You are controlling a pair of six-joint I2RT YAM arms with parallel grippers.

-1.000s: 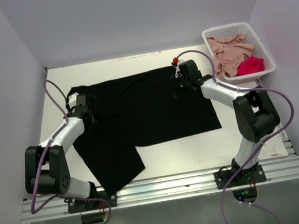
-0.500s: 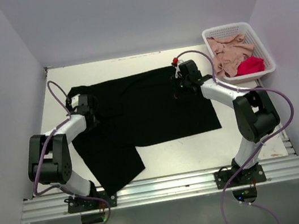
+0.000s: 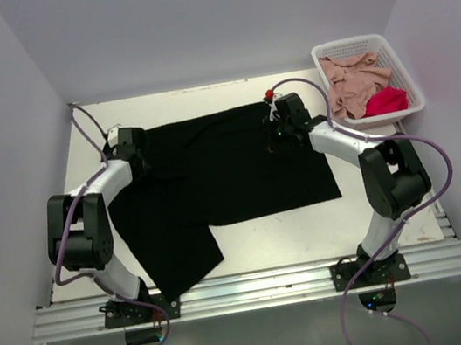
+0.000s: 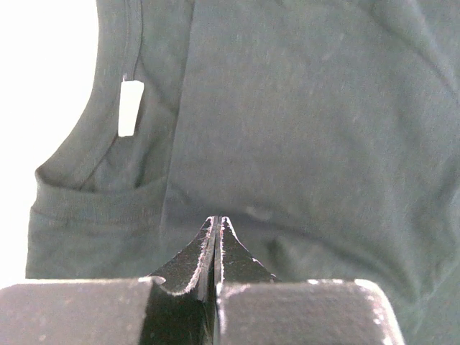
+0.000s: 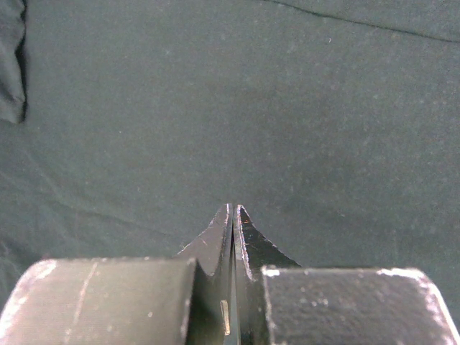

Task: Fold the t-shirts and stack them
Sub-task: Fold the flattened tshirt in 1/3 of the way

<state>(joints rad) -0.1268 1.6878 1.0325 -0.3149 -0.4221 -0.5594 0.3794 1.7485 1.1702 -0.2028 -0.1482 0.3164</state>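
Observation:
A large black t-shirt [image 3: 230, 168] lies spread flat across the table, with one sleeve trailing toward the front left. My left gripper [image 3: 138, 159] is shut, with its tips [image 4: 217, 218] resting on the cloth near the collar and its white label [image 4: 130, 108]. My right gripper [image 3: 278, 133] is shut, with its tips [image 5: 234, 207] above the flat black cloth [image 5: 215, 108] near the shirt's far right edge. I see no fold pinched in either. A dusty pink shirt [image 3: 355, 81] and a bright red shirt [image 3: 386, 99] lie crumpled in the basket.
A white lattice basket [image 3: 403, 64] stands at the back right corner. White walls close in the table [image 3: 276, 236] on the left, back and right. A metal rail [image 3: 259, 287] runs along the near edge by the arm bases.
My left gripper has slid toward the back over the shirt's left side, staying shut. The right gripper and the shirt's outline look unchanged.

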